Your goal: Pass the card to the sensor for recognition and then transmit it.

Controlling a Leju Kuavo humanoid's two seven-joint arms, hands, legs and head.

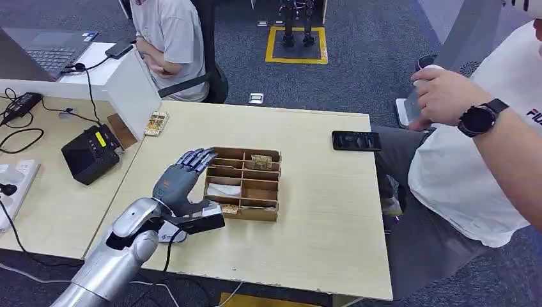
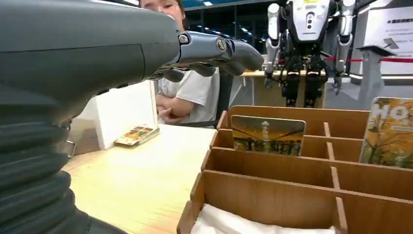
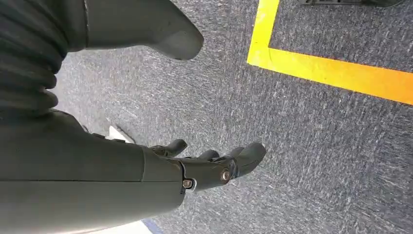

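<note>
A wooden divided box (image 1: 259,190) sits mid-table. One autumn-print card (image 1: 261,161) stands in a far compartment and another card (image 1: 230,208) lies at the near edge. My left hand (image 1: 182,182) hovers at the box's left side, fingers stretched over its rim, holding nothing. In the left wrist view the fingers (image 2: 214,51) reach above the box (image 2: 272,168), with one card (image 2: 268,134) upright ahead and a second card (image 2: 389,131) at the frame edge. The black sensor unit (image 1: 89,153) stands to the left. My right hand (image 3: 209,165) hangs over carpet, fingers loosely apart and empty.
A small stack of cards (image 1: 156,123) lies by a white box (image 1: 131,89). A black phone (image 1: 355,141) rests at the table's right edge. One person sits at the right holding a device (image 1: 412,105); another sits behind the table. Cables and a power strip (image 1: 16,182) lie left.
</note>
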